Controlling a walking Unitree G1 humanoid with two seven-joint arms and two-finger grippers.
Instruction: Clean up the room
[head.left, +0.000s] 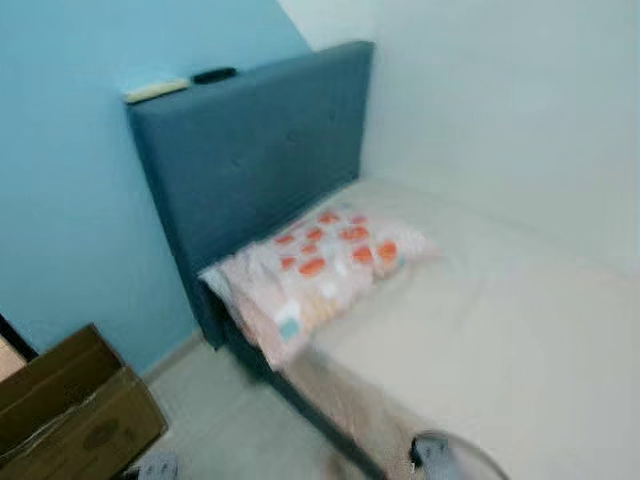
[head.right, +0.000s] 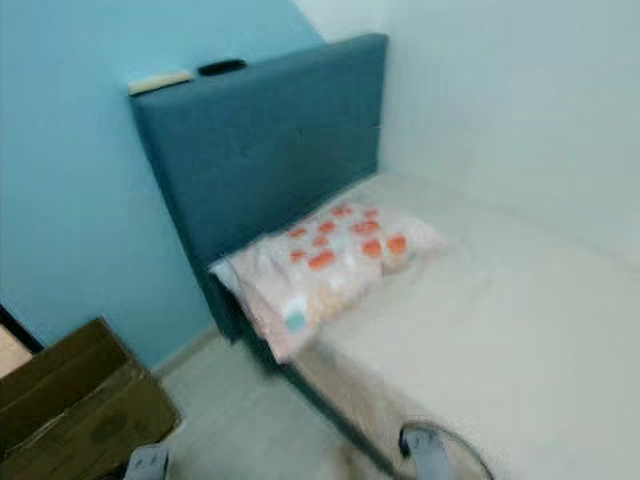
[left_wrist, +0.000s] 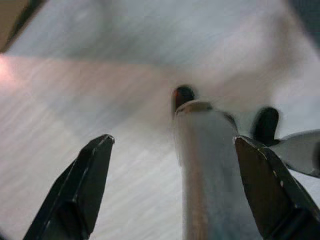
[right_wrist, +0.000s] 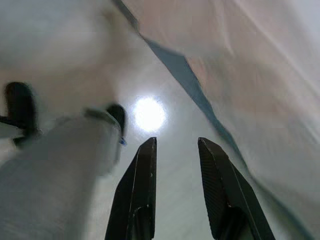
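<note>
at the far left, low in the head views, an open cardboard box (head.left: 75, 415) stands on the pale floor (head.left: 225, 425) against the blue wall (head.left: 60, 180). next comes the dark blue headboard (head.left: 250, 150), with a flat pale object (head.left: 155, 90) and a small black one (head.left: 213, 74) lying on its top edge; both are too blurred to name.

the likeliest thing to tidy is the pillow (head.left: 310, 270), white with orange and teal patches. it lies at the head of the mattress (head.left: 500, 330), touching the headboard, and its near corner overhangs the bed's floor-side edge. i judge it light, soft and floppy: it will sag and fold if pinched at one corner, so a deep bite across the overhanging end, or a two-handed hold at both short ends, should serve better. the fabric looks matte, not slippery, and nothing about it is fragile.

both arms hang low over the floor. the left gripper (left_wrist: 172, 187) has its fingers spread wide with nothing between them; the robot's own leg shows beyond. the right gripper (right_wrist: 177, 185) has its fingers slightly apart, also empty, beside the bed's side.
</note>
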